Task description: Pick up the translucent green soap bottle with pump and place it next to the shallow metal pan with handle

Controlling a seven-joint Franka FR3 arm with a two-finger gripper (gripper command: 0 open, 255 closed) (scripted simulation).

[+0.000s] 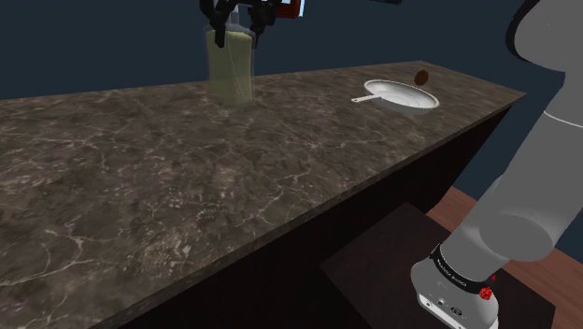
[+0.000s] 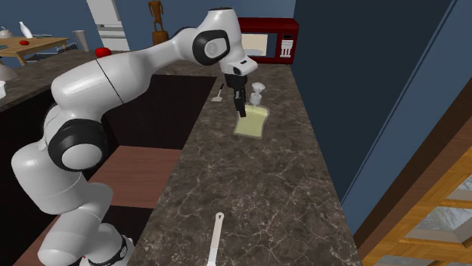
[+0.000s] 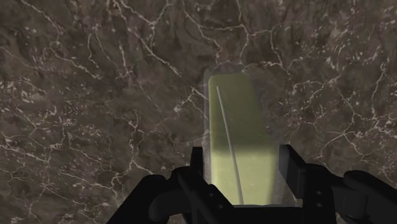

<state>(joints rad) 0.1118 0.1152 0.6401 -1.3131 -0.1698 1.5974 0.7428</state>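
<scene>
The translucent green soap bottle point(image 1: 231, 70) stands at the far side of the dark marble counter point(image 1: 187, 178), and my black gripper point(image 1: 238, 37) comes down from above, shut on its upper part. In the second exterior view the bottle point(image 2: 253, 121) leans a little, its pale pump point(image 2: 257, 92) beside the gripper point(image 2: 242, 106). In the wrist view the bottle point(image 3: 236, 137) sits clasped between the two fingers of the gripper point(image 3: 243, 168). Whether its base touches the counter I cannot tell. The shallow pan point(image 1: 404, 95) lies towards the shoulder view's right, handle point(image 1: 361, 97) pointing at the bottle.
A small dark brown object point(image 1: 422, 76) sits just behind the pan. A red microwave point(image 2: 265, 38) stands at the counter's far end in the second exterior view. A blue wall point(image 2: 355, 75) runs along the counter. My stand point(image 1: 448, 299) is below the counter's front edge.
</scene>
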